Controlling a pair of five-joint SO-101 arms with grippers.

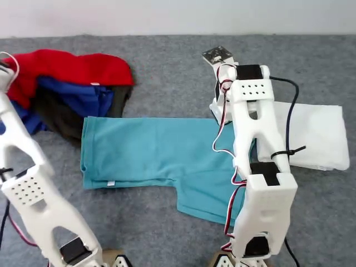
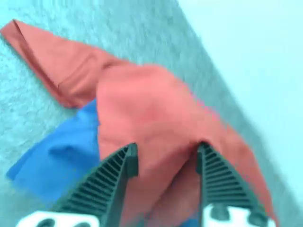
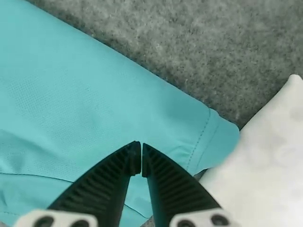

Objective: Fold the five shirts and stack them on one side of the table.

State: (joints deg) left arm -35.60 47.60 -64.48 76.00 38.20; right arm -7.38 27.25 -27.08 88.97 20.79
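Closed right pincer [image 3: 141, 158] is hanging over the limp teal shirt [image 3: 71, 94], its sleeve hem probably pinching easiest; left pincer [image 2: 166, 149] is gaping empty

My high camera is fixed above the arms' base end and looks steeply down over the grey tabletop [image 1: 167, 67] toward the far wall [image 1: 178, 16]. It sits far enough back to take in the left arm [image 1: 33, 189], the right arm [image 1: 258, 139] and all the cloth. The left wrist camera rides just behind its jaws, close above the red shirt [image 2: 156, 109] and tilted out toward the wall. It shares that shirt and the blue shirt [image 2: 57, 156] beneath it with my overhead. The right wrist camera points almost straight down, very near the teal shirt [image 3: 85, 94]. It shares that shirt's sleeve hem and the white shirt [image 3: 270, 165] edge with the overhead.
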